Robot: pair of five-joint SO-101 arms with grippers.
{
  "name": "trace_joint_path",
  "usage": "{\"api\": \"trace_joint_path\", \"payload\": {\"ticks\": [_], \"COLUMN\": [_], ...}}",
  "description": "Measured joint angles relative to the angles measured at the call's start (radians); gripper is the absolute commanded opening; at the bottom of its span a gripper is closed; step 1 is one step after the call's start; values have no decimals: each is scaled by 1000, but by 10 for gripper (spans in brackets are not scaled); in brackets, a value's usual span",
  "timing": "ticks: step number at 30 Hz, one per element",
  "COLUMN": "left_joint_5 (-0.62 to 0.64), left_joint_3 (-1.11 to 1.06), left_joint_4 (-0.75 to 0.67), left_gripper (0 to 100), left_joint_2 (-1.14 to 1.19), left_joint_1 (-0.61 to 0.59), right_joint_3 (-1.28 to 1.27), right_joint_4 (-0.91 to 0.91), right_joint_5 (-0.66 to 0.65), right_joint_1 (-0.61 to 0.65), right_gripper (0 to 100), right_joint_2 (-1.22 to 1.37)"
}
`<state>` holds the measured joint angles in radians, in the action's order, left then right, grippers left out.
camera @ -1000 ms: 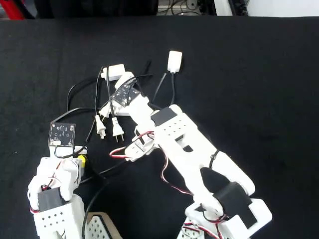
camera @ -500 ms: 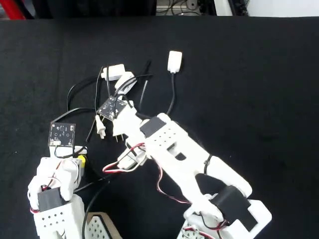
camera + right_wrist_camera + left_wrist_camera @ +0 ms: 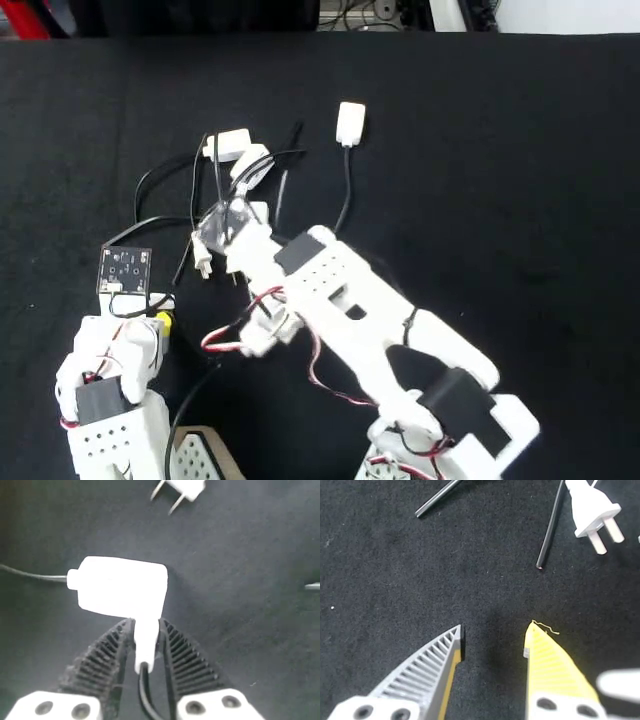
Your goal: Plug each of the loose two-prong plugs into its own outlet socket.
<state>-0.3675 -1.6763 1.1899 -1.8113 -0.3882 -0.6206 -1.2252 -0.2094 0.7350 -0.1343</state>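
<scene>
Plug (image 3: 146, 650), white-bodied with a black cord out the back, clamped by its narrow neck in the right pincer (image 3: 145, 624), fingers drawn in tight on either side. Points straight ahead of that pincer, long axis in line with the fingers. Meets a white socket block (image 3: 122, 586) just in front, touching or overlapping it, crosswise to the block's own long axis. Seated in the holes or merely butted against a side: cannot tell. Judged the hinge of the coming move: square the plug's nose to whichever face carries the holes, then push along the finger line, not across it. Some risk of shoving the block over the bench (image 3: 520, 160) instead of mating, with nothing bracing it.

Left pincer (image 3: 495, 627) half open and empty, low over the bench close to its own base. Nearer than the right one to the loose white plug (image 3: 592, 510), lying ahead and off to one side, prongs turned back toward the arms. Far socket (image 3: 350, 122) well apart from both, across the bench, probably that plug's mate.
</scene>
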Motion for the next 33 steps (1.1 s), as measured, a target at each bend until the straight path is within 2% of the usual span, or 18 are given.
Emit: {"api": "trace_joint_path", "payload": {"ticks": [5, 13, 20, 26, 33], "left_joint_5": [0, 0, 0, 0, 0], "left_joint_3": [0, 0, 0, -3, -3], "left_joint_4": [0, 0, -37, -43, -55], "left_gripper": [209, 209, 209, 209, 209], "left_joint_2": [0, 0, 0, 0, 0], "left_joint_1": [0, 0, 0, 0, 0], "right_joint_3": [17, 107, 135, 92, 54], "right_joint_4": [-32, -2, -60, -98, -89], "right_joint_5": [-2, -5, -3, -44, -166], "right_joint_1": [11, 40, 41, -107, -396], "right_gripper": [12, 12, 12, 12, 12], "right_joint_2": [18, 212, 198, 137, 118]}}
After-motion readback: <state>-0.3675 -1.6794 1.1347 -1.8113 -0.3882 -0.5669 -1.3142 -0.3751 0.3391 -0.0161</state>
